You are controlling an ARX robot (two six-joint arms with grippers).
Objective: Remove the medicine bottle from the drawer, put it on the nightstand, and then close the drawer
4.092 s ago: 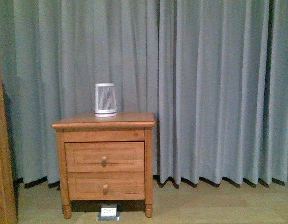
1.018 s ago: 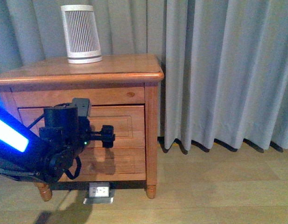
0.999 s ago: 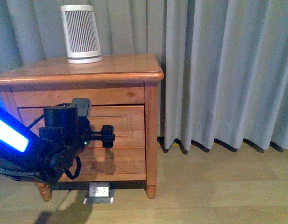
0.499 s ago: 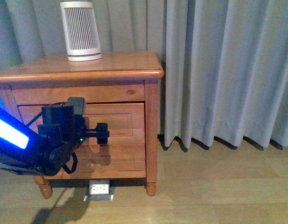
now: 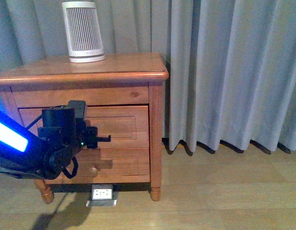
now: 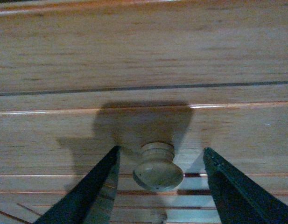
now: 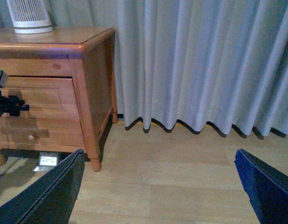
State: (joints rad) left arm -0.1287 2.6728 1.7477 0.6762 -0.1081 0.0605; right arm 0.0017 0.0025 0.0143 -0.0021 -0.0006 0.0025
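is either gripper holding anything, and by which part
Nothing is held. The left gripper is open astride the drawer knob without touching it; the right gripper is open on nothing.

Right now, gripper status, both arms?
Left gripper: open, jaws on either side of the drawer knob, not touching it.
Right gripper: open, holding nothing.
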